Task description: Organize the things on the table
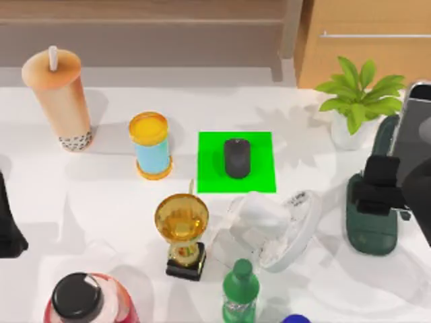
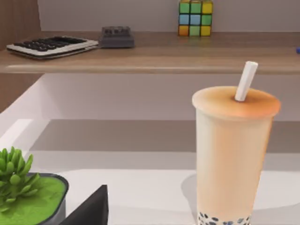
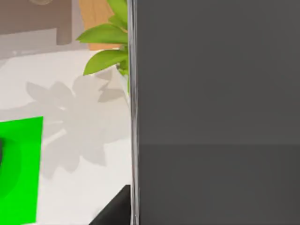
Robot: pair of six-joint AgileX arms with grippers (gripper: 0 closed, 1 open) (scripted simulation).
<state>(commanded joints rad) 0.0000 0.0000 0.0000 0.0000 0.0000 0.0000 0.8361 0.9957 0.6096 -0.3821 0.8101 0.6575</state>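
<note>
One mouse (image 1: 236, 158), one smartphone (image 1: 416, 128), one cup (image 1: 59, 98)

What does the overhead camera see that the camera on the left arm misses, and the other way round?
Top view alone: the black mouse lying on the green mat, a gold trophy, a yellow-capped blue can and the smartphone at the right edge. Left wrist view alone: a shelf with a calculator and a colour cube. Both share the bubble-tea cup with its white straw.
</note>
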